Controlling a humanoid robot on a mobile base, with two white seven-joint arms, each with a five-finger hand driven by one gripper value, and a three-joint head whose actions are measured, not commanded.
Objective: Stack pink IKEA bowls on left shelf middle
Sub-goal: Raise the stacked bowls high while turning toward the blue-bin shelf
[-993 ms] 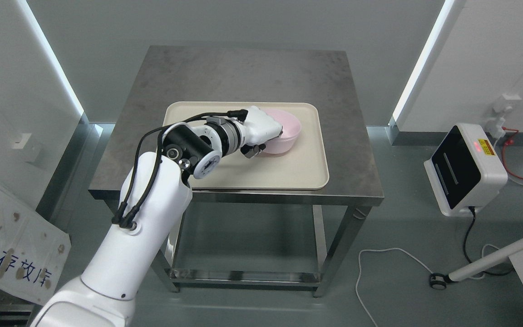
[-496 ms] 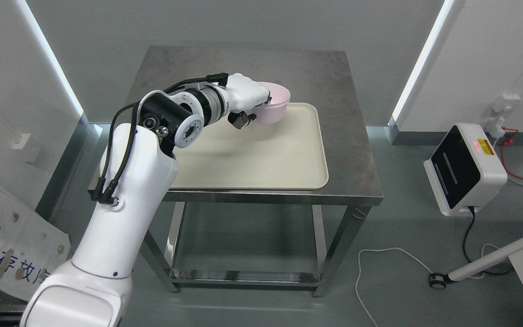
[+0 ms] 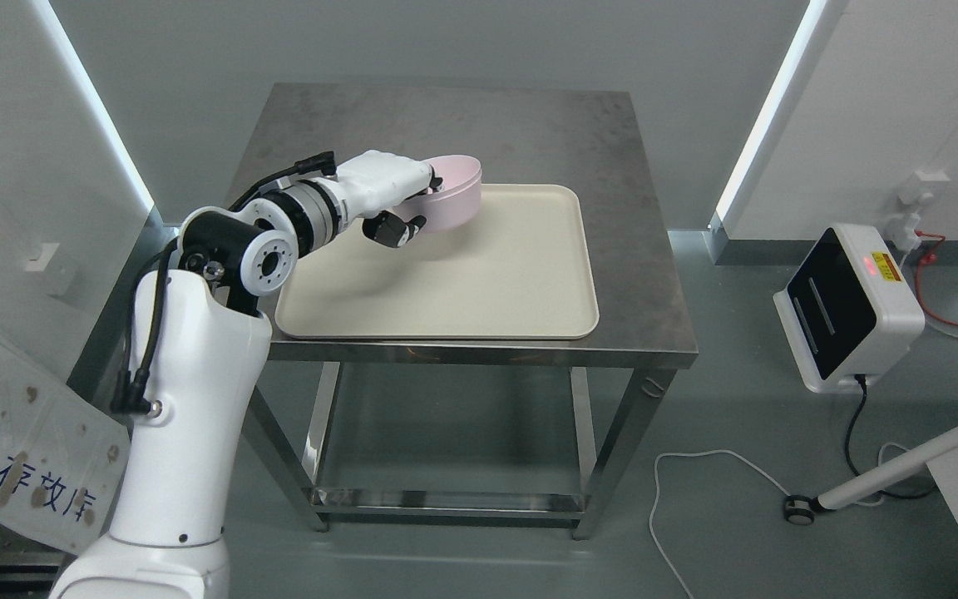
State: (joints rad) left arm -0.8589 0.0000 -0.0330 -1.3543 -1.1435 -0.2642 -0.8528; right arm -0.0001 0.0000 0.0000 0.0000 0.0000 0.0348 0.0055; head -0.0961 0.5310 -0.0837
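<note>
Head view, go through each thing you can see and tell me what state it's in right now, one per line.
Left robot hand: shut on the pink bowl, raised above the tray.
Pink bowl: held by its rim, lifted clear of the tray, tilted.
Beige tray: flat on the table, nothing on it.
Steel table: upright, carrying the tray.
White box device: on the floor, red light on, cable plugged in.

- The square grey metal table [image 3: 595,141] has a dull brushed top, mottled with darker stains.
- The rectangular cream plastic tray [image 3: 520,283] looks matt and finely speckled.
- The round pink plastic bowl [image 3: 456,195] is smooth with a soft sheen.
- The left hand [image 3: 392,195] has a glossy white plastic shell, with black fingers [image 3: 392,230] beneath.
</note>
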